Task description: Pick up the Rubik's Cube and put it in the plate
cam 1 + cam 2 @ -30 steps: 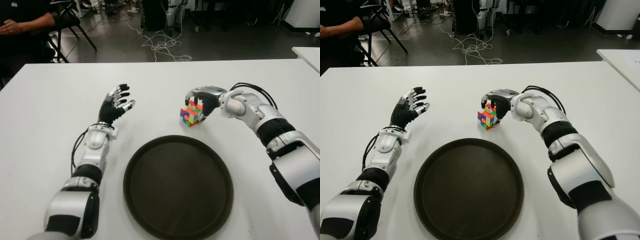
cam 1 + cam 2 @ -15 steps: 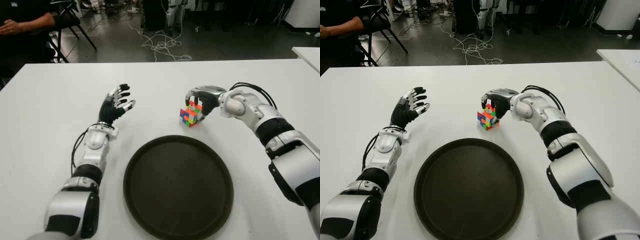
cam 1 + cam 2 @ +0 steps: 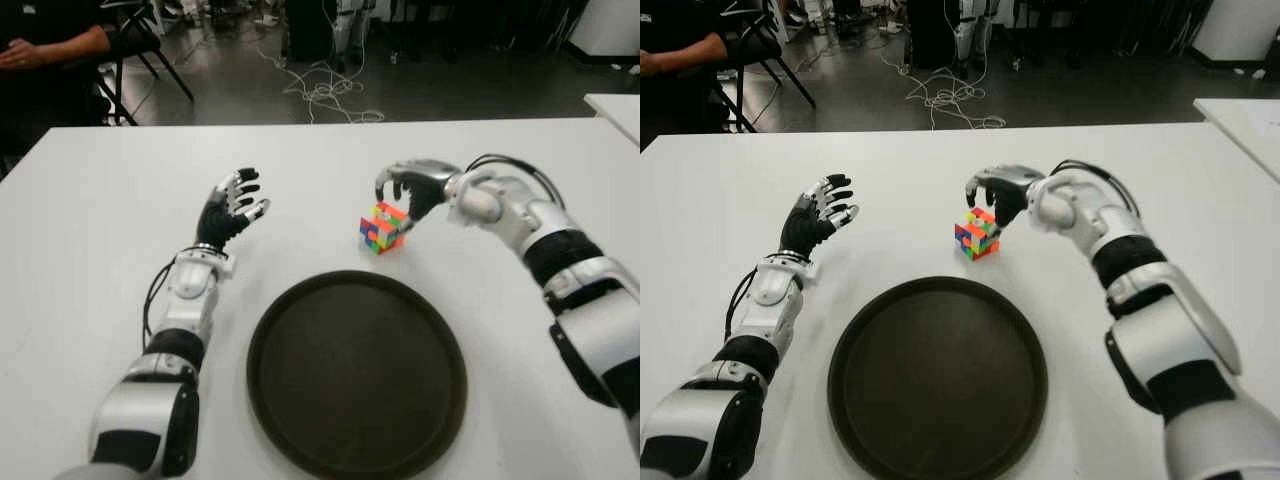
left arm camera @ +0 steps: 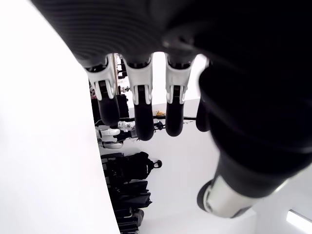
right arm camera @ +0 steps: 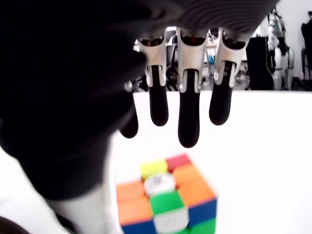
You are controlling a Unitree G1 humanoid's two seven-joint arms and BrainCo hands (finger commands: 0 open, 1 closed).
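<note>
One Rubik's Cube (image 3: 383,227) just beneath open right hand (image 3: 409,187).

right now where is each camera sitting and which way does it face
Left eye: on the head, facing down at the table; both arms show.
Right eye: beside it, same scene.
Left wrist: on the left arm, along the open left hand.
Right wrist: on the right arm, past the open right hand.
Both eyes and the right wrist share the Rubik's Cube.

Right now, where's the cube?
The cube sits on the table just beyond the plate's far rim, toward the robot's right, under the open right hand, which hovers over it without gripping.
</note>
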